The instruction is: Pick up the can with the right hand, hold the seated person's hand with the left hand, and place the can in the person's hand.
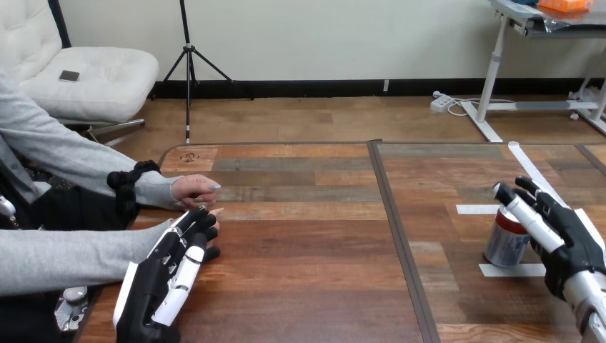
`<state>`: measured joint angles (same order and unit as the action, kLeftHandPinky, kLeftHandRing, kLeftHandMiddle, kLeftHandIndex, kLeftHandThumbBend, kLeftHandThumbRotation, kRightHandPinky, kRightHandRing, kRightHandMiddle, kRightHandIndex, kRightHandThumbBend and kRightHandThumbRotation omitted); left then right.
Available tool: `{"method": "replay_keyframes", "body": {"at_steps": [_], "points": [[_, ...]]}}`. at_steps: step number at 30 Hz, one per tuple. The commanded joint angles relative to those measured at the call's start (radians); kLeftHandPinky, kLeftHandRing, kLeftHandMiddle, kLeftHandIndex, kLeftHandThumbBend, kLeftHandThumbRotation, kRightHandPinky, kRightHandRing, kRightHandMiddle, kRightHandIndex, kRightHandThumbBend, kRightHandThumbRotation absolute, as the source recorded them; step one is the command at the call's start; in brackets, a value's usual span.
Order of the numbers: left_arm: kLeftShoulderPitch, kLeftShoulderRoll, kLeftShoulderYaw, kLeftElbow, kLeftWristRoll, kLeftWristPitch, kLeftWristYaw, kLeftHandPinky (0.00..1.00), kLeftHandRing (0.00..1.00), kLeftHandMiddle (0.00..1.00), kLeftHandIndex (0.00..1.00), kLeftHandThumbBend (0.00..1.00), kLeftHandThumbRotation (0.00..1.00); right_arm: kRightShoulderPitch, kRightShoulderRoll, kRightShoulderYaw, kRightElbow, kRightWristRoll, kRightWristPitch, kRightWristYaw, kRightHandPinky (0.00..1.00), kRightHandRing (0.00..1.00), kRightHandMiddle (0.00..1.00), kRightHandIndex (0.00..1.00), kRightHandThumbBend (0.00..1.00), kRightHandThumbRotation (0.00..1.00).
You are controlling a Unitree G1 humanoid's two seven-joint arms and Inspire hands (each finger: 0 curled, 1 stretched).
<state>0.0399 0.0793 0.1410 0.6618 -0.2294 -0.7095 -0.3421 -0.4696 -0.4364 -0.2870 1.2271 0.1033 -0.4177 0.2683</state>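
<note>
The step in hand looks like the pickup; the can [506, 241] stands upright on the table [307, 279], on the thumb side of the right hand [568, 239], touching it or very nearly so; that hand is wide open, its fingers fairly straight and reaching past the can's top, with nothing gripped yet. A strip of white tape [509, 270] lies on the table just in front of the can.

To do this well, I would judge that the hand should settle lower so the palm meets the can's side, then close evenly round the middle of it; a grip high at the rim could tip it, and a hard squeeze could dent a thin wall; lift straight up only once the hold is firm.

The left hand [168, 279] lies over the person's hand [214, 211], back upward; whether it grips that hand I cannot tell. The person's other hand [194, 189] rests just beyond it, loosely closed.
</note>
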Motion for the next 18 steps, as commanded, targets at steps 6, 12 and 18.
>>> {"method": "replay_keyframes", "body": {"at_steps": [6,12,18], "points": [[-0.060,0.011,0.009,-0.020,0.002,-0.020,-0.003,0.78,0.84,0.83,0.82,0.27,0.57,-0.029,-0.003,0.000,-0.022,0.004,0.001,-0.012,0.94,0.94,0.92,0.92,1.00,0.26],[-0.057,0.009,0.010,-0.028,-0.001,-0.014,-0.003,0.78,0.84,0.83,0.82,0.28,0.57,-0.032,-0.006,-0.001,-0.021,0.004,0.014,-0.020,0.93,0.93,0.92,0.92,1.00,0.17],[-0.057,0.009,0.010,-0.030,-0.004,-0.012,-0.005,0.78,0.83,0.83,0.82,0.29,0.57,-0.031,-0.007,-0.003,-0.024,0.008,0.020,-0.019,0.93,0.93,0.91,0.92,1.00,0.09]]}}
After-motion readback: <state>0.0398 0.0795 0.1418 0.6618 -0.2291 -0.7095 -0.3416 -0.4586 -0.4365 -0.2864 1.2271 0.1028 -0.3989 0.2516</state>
